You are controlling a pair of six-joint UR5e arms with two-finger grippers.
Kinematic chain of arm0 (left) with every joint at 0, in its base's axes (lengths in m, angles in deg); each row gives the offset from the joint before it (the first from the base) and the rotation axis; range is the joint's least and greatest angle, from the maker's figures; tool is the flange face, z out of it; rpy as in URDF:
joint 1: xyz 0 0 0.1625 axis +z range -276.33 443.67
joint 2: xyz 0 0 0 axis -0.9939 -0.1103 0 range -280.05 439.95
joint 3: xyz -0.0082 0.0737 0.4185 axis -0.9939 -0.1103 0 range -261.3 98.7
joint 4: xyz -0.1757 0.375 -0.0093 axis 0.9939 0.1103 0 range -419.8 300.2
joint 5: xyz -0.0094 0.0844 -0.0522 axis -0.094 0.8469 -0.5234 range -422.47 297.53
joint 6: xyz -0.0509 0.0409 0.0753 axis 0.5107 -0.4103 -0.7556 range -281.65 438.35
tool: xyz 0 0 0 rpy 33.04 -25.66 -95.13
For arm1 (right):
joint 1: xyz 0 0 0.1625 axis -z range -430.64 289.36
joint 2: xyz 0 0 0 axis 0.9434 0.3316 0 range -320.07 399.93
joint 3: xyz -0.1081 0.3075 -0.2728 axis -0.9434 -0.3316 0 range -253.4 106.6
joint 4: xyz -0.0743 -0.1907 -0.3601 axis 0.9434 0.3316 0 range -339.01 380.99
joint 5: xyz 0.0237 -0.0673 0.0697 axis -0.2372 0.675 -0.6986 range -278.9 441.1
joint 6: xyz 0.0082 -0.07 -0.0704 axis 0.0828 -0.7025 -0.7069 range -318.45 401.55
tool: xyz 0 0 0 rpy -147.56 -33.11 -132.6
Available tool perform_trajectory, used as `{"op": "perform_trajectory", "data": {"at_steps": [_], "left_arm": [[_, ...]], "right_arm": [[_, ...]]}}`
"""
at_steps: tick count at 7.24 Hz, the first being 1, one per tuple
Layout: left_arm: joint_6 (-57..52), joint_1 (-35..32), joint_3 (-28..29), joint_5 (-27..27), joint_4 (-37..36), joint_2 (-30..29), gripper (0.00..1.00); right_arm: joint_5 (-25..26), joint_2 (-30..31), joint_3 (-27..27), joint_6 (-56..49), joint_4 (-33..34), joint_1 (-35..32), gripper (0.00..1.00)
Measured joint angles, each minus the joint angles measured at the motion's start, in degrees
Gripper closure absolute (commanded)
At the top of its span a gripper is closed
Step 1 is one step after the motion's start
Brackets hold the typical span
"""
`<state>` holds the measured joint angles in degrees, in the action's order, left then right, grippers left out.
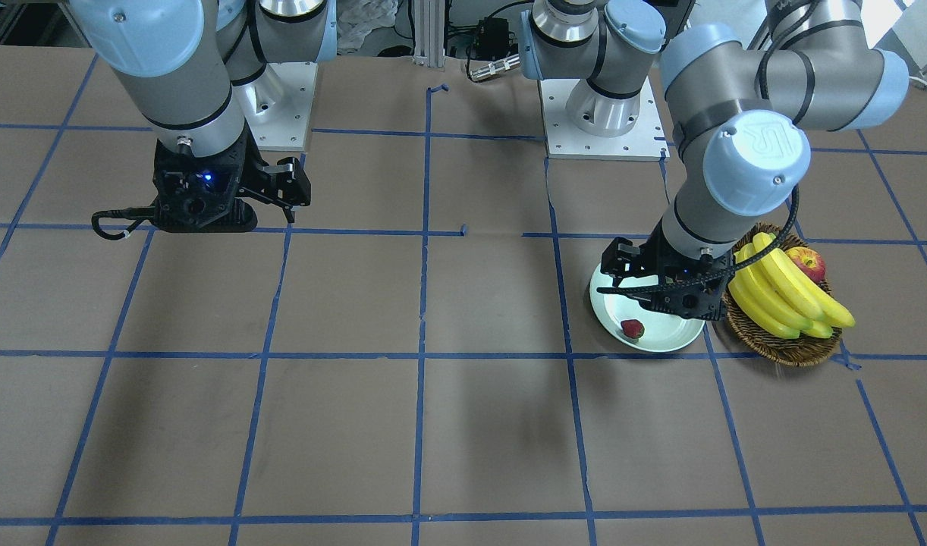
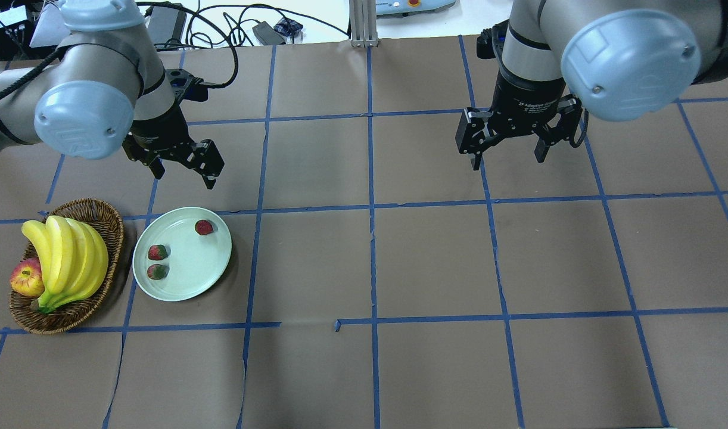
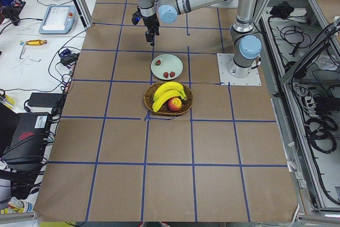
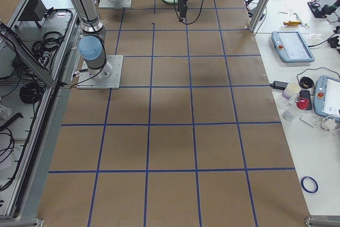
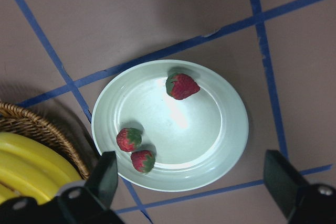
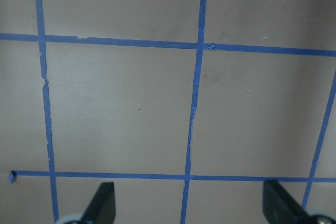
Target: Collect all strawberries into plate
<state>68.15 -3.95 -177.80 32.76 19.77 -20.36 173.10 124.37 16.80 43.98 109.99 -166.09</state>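
Note:
Three red strawberries lie in the mint-green plate [image 2: 191, 262]: one [image 2: 204, 227] near its far rim, two [image 2: 157, 252] [image 2: 157, 271] side by side at its left. The left wrist view shows all three [image 5: 182, 86] [image 5: 128, 139] [image 5: 143, 160] on the plate [image 5: 205, 129]. My left gripper [image 2: 184, 179] is open and empty, above the table just beyond the plate's far edge. My right gripper [image 2: 509, 162] is open and empty, far to the right over bare table. The right wrist view shows only its fingers [image 6: 102, 203] and taped paper.
A brown wicker basket [image 2: 111, 217] with yellow bananas [image 2: 66, 256] and a red-yellow apple [image 2: 26, 280] stands touching or nearly touching the plate's left side. Brown paper with a blue tape grid [image 2: 373, 208] covers the table.

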Motion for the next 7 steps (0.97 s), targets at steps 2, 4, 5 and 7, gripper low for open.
{"op": "perform_trajectory", "data": {"at_steps": [2, 4, 5, 7], "left_arm": [[11.26, -3.87, 2.41, -2.13, 4.64, 2.80, 0.00], [13.94, -4.94, 5.47, -3.00, 12.95, 5.41, 0.00], [14.47, -5.05, 6.30, -3.36, 15.43, 6.71, 0.00], [16.04, -5.10, 6.31, -3.96, 16.88, 7.98, 0.00]], "right_arm": [[-0.08, -0.10, 0.19, 1.11, 1.34, -0.06, 0.00], [-0.38, -0.15, 0.30, 1.31, 1.78, -0.14, 0.00], [-0.46, -0.15, 0.32, 1.34, 1.89, -0.19, 0.00], [-0.50, -0.03, 0.19, 1.28, 1.94, -0.23, 0.00]]}}
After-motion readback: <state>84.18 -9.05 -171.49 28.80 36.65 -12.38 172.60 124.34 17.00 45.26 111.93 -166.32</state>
